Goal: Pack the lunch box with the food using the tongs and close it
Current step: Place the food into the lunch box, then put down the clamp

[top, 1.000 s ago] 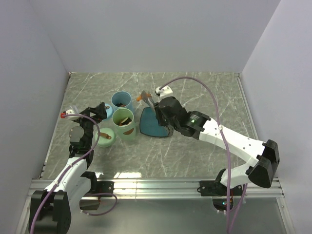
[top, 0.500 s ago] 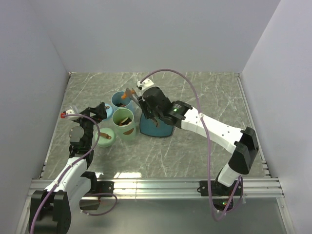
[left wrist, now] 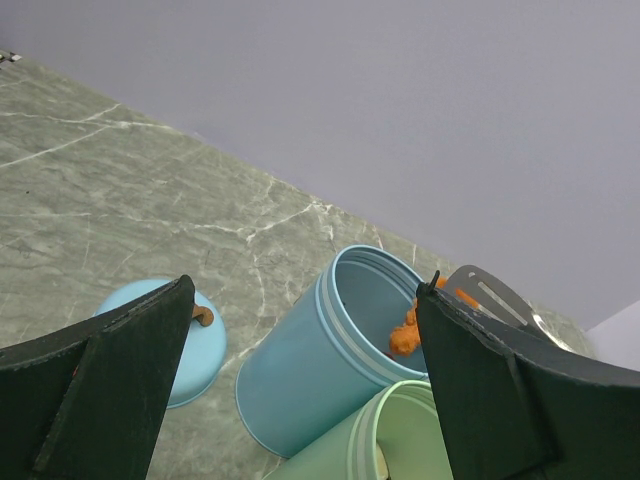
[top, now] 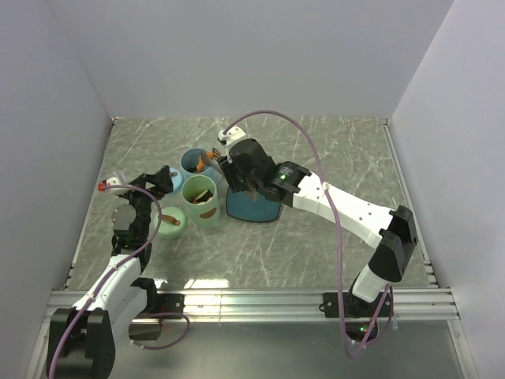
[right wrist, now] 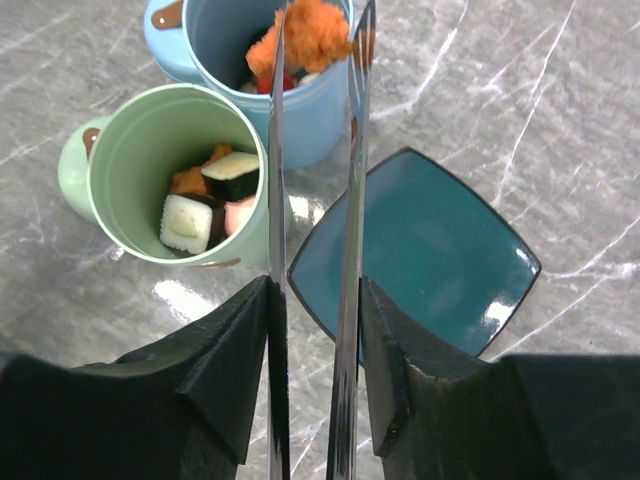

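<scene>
My right gripper (right wrist: 315, 290) is shut on the silver tongs (right wrist: 352, 200), one finger pressing each arm. An orange food chunk (right wrist: 305, 30) sits between the tongs' tips at the mouth of the lunch box's blue round tub (right wrist: 320, 110); red and white bits lie below it. The green tub (right wrist: 100, 160) beside it holds several food pieces (right wrist: 200, 205). From above, the right gripper (top: 237, 170) hangs over the teal plate, just right of the blue tub (top: 196, 164). My left gripper (left wrist: 308, 290) is open and faces that tub (left wrist: 310, 370), where the orange chunk (left wrist: 405, 338) shows inside the far rim.
The teal square plate (top: 251, 207) lies bare right of the green tub (top: 200, 197), under my right wrist. A blue lid (left wrist: 205, 350) lies flat left of the blue tub, and a green lid (top: 171, 220) lies left of the green tub. White walls stand behind and at both sides.
My right gripper has carried the tongs and the orange chunk leftward from above the plate to the blue tub's mouth. The left arm has not moved.
</scene>
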Motion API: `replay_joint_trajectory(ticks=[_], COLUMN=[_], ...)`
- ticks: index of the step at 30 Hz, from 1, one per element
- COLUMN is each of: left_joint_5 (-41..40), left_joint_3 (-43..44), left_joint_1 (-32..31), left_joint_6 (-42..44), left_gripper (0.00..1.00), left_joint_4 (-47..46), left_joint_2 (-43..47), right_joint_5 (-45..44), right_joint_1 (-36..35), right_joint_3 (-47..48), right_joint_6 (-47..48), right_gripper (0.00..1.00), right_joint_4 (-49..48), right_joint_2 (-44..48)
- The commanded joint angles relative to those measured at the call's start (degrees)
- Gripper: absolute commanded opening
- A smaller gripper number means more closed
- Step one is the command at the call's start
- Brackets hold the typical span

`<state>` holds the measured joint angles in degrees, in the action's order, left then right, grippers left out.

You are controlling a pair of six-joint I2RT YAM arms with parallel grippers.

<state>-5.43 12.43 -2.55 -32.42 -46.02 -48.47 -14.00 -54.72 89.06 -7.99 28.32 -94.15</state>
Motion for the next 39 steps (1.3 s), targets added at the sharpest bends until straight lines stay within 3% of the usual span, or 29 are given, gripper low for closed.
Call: replay_joint_trajectory(ticks=[1, 20, 32, 39], left_joint_5=[-0.02, -0.28, -0.37, -0.37], left_joint_3=[0.58, 0.67, 0.58, 0.58], left_joint_1=[0.26, 0.26, 0.26, 0.26], left_joint_6=[-0.45, -0.36, -0.45, -0.45], left_gripper=[0.99, 1.0, 0.99, 0.99], left_joint_4=[-1.97, -1.97, -1.79, -1.71], left_joint_2=[0.57, 0.66, 0.83, 0.83], right_joint_5=[-0.33, -1.29, -10.69, -15.26], right_joint_1=[-0.83, -1.44, -1.09, 2.68], right_joint_3=[3.75, 3.76, -6.7, -14.15], right_joint_6=[1.22, 1.93, 0.52, -2.99], right_gripper=[0.48, 0.51, 0.51, 0.51], right_joint_4=[-2.13, -3.79, -6.08, -4.32], right_joint_2=[0.64, 1.6, 13.55, 19.78])
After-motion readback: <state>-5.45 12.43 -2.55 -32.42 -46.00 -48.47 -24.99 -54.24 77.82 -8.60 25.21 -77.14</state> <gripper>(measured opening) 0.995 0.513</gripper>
